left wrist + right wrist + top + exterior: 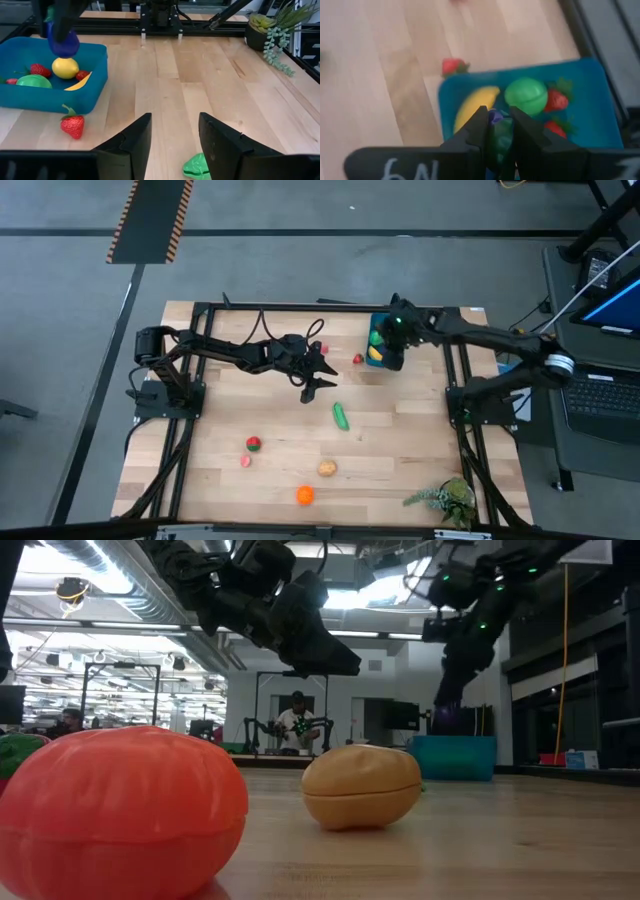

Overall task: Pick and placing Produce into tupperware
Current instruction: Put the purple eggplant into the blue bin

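The blue tupperware [376, 338] stands at the table's far right and holds a banana [472, 107], a green round piece [526, 96], a lemon [65, 68] and strawberries. My right gripper [497, 131] is over it, shut on a purple piece with a green cap [63, 45]. My left gripper [315, 377] is open and empty above mid-table. Just past it a green cucumber [341, 416] lies on the wood. A loose strawberry [73, 125] lies beside the tupperware's wall. My right gripper pinches the purple piece [495, 116] between its two fingers, which come from above and point down. The piece hangs below the fingers, over the lemon inside the tupperware. I cannot tell whether it touches the lemon.
Near the table's front lie a red and green piece [254, 444], a pink piece [245, 462], a tan potato [327, 468] and an orange piece [305, 495]. A leafy plant sprig [445, 500] sits at the near right corner. Black frame rails run along both sides.
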